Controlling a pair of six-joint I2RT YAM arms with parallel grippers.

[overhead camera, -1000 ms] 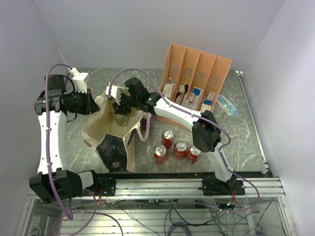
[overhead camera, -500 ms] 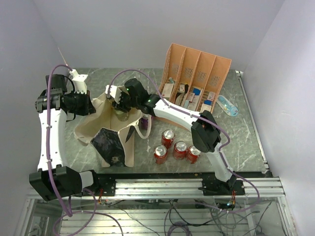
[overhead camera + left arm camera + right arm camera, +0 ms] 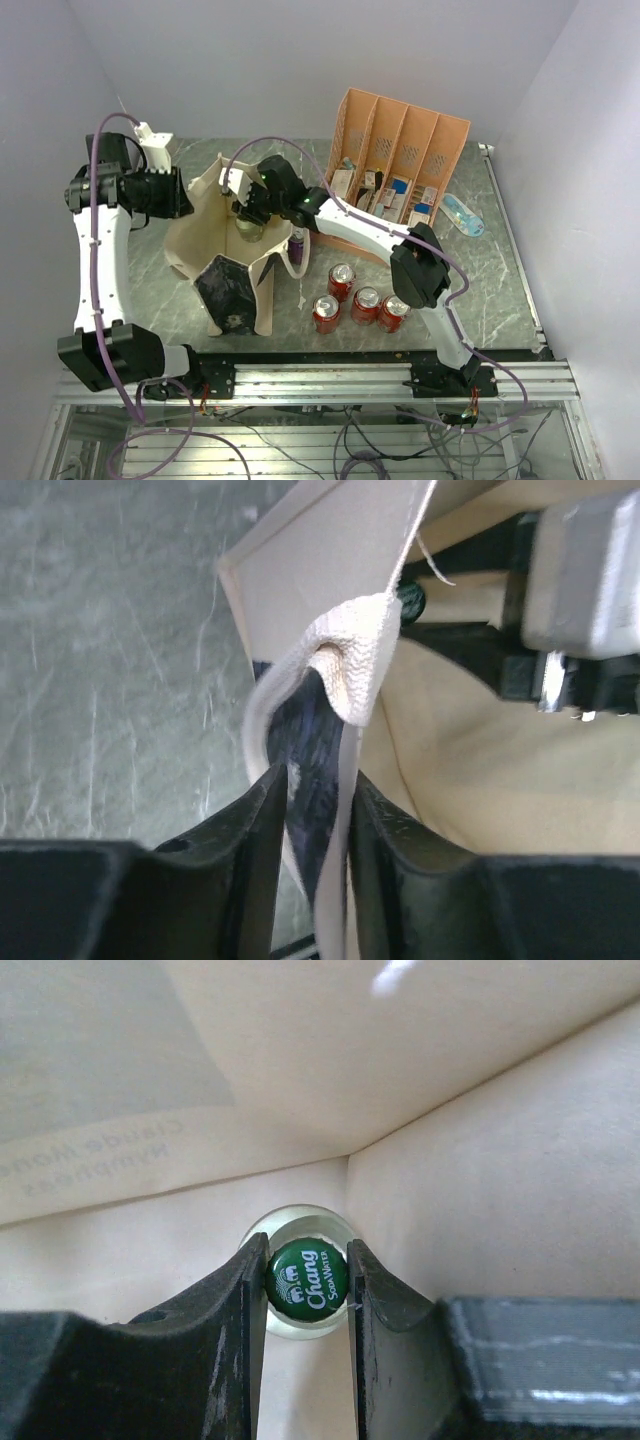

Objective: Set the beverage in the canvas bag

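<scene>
This is a robot lab's test cell. Plain white walls (image 3: 300, 60) box in a marbled table (image 3: 500, 270) on three sides, well beyond the left fingers (image 3: 250, 860) and the right fingers (image 3: 230, 1330). Behind the fingers, two white arms (image 3: 108, 280) strung with purple cables (image 3: 92, 240) are bolted to an aluminium rail (image 3: 330, 380), with loose wiring (image 3: 350, 440) tangled under it. The goods look like staged props: a bag (image 3: 190, 250) around the right fingers, a bottle (image 3: 308, 1275) between them, four cans (image 3: 365, 300) and an orange organizer (image 3: 400, 140) off to their right.
</scene>
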